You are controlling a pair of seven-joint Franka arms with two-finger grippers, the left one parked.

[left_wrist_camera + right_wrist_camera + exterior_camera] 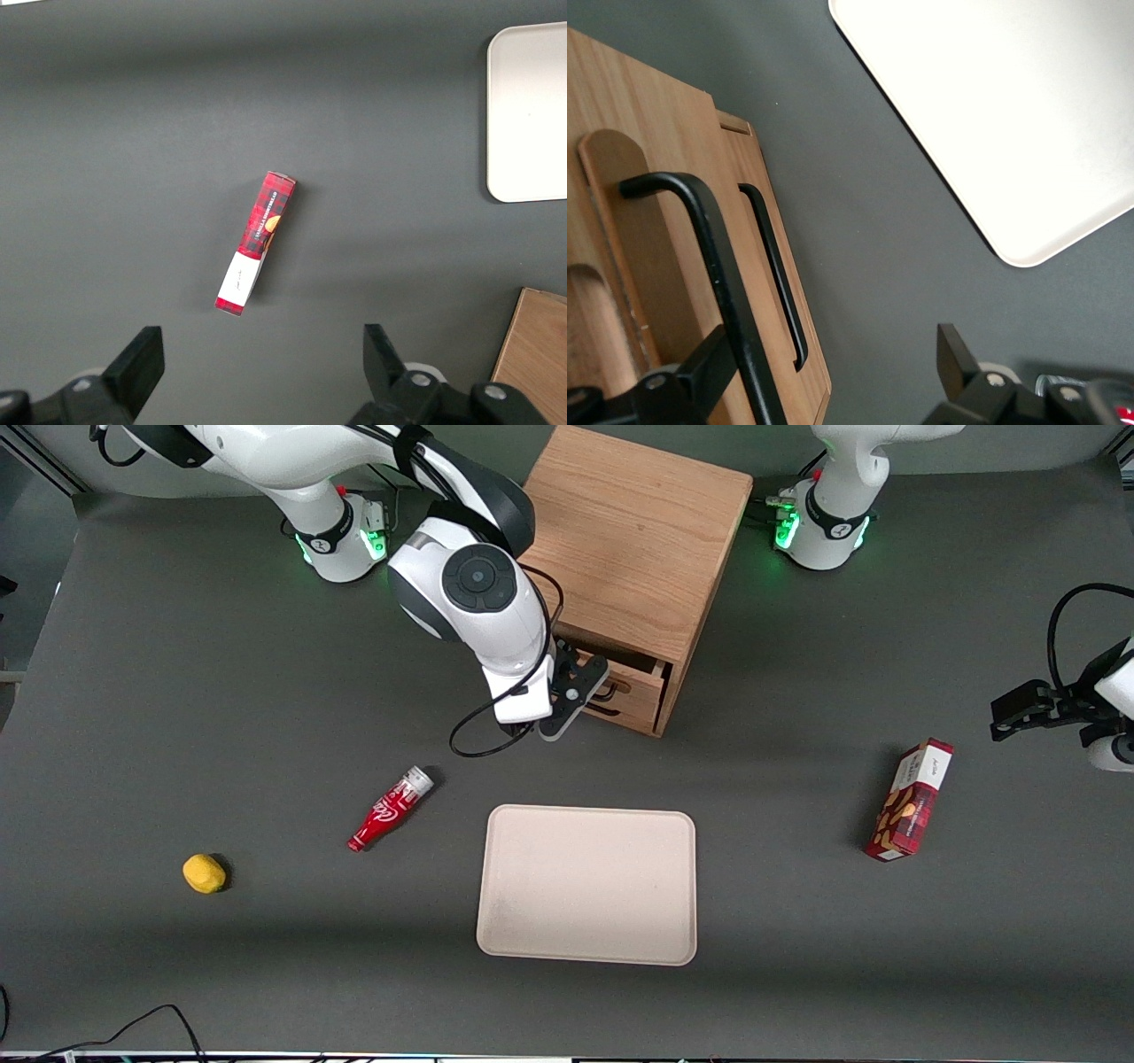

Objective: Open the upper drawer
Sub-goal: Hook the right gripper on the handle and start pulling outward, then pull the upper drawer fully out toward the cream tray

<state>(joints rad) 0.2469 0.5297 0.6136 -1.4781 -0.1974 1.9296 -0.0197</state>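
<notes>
Gripper (580, 691), spread wide around the upper drawer's (631, 677) black bar handle (713, 257), should close squarely, then pull straight outward.

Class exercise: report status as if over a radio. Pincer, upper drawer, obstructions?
Pincer open at cabinet front, fingers straddling upper drawer handle. Upper drawer barely out. Nothing in the way; tray nearer the camera.
</notes>
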